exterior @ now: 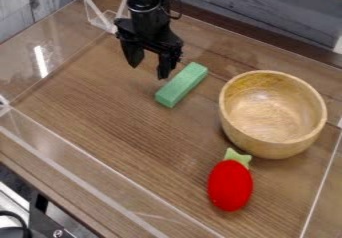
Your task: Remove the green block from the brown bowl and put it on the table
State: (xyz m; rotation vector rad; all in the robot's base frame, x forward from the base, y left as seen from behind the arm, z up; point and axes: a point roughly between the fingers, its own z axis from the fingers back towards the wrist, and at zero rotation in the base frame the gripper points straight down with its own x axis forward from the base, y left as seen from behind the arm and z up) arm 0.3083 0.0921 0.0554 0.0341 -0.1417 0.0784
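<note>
We observe a pale grey planked surface (287,17), boards running across the frame, behind the work area at top right. A second pale boarded surface (24,4) shows at top left. Low clear acrylic walls (40,152) border the area, with bright glare along their edges. Lighting is even and diffuse. At bottom left, dark equipment (20,220) is partly visible; we cannot identify it.

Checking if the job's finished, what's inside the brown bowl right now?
Nothing shows inside the brown bowl; its tan inside is bare. The near wall hides a sliver of the floor. The green block lies on the table.
</note>
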